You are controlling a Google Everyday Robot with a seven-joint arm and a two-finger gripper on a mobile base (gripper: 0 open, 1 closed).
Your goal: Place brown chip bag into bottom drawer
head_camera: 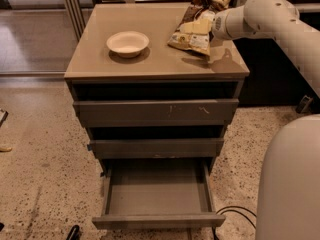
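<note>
Brown chip bag (197,26) sits at the bench's (150,64) far right corner, your gripper (214,26) at its edge; whether it's gripped, you can't tell. A weak hold could drop it short of the open bottom drawer (157,194) below.

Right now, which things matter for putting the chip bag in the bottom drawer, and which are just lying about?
Job: brown chip bag; hand, at the bag, over the cabinet top; bottom drawer, pulled open.
Lying about: white bowl; black cable.
</note>
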